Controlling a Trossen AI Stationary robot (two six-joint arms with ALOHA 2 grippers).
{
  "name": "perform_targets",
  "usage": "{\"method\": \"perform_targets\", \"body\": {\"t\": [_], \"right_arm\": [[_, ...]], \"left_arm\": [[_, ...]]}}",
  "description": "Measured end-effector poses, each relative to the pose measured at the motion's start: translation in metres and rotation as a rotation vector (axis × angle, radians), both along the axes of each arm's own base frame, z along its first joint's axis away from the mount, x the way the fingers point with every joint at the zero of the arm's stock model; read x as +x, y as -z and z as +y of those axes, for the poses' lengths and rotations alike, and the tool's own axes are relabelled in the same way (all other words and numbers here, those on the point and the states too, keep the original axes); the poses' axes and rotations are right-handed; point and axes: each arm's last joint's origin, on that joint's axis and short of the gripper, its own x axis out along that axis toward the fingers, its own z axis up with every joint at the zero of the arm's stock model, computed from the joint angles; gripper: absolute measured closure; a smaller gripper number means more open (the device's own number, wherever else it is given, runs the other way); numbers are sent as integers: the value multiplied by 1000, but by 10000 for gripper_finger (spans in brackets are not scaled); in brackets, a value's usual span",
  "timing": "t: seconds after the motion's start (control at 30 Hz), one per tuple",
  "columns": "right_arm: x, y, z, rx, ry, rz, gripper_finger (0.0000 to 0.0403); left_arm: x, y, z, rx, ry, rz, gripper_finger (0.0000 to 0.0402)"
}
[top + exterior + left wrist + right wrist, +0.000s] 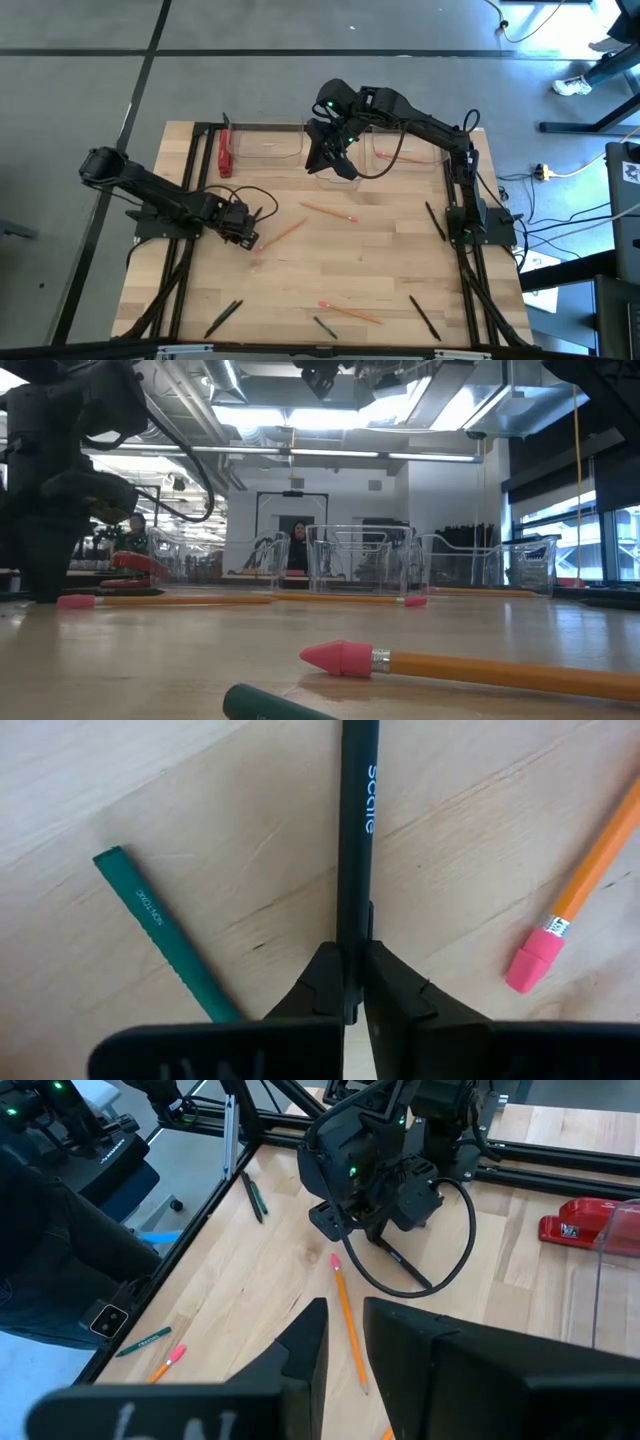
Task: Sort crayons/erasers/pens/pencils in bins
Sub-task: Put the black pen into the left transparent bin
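Sorting had barely got going, judging by how much was loose. Along the worktop's near edge lay a crayon (222, 318) and a pen toward the near-left corner, a second crayon (325, 327) about mid-edge, a near pencil (350, 312) just beside that one, and a near pen (424, 318) toward the near-right corner, all unsorted. Farther in, left of centre, the left gripper (350, 960) sat low over the wood with its fingers pinched on a held pen (355, 830); whether that pen was clear of the surface could not be told. A third crayon (160, 930) lay beside it, and a side pencil (280, 235) lay near the gripper, pink tip toward it. A mid pencil (328, 211) lay near the centre and an edge pen (436, 221) close to the right edge, both loose. At the far edge stood the three bins (270, 130) in a row. The right gripper (343, 1315) hung over the middle one, fingers spread apart with nothing between them. A binned pencil (400, 156) seemed to lie in the right bin, the only item that looked sorted; the other two bins looked empty in the low view. A red bar (224, 152) lay just beside the left bin near the far-left corner, outside it. Likely left: three crayons, four pens counting the held one, three pencils, maybe the bar.
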Motion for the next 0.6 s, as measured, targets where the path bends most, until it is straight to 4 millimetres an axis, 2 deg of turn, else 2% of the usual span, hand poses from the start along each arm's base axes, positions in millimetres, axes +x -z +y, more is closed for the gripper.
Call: {"method": "perform_targets", "body": {"t": [0.13,0.43,0.6], "right_arm": [[0,0,0,2,2,1,332],[0,0,0,2,2,2,332],[0,0,0,2,2,2,332]], "left_arm": [[4,-5,1,42,-8,-12,396],[11,-14,-1,18,-8,-47,396],[15,-27,-2,15,14,-73,396]]}}
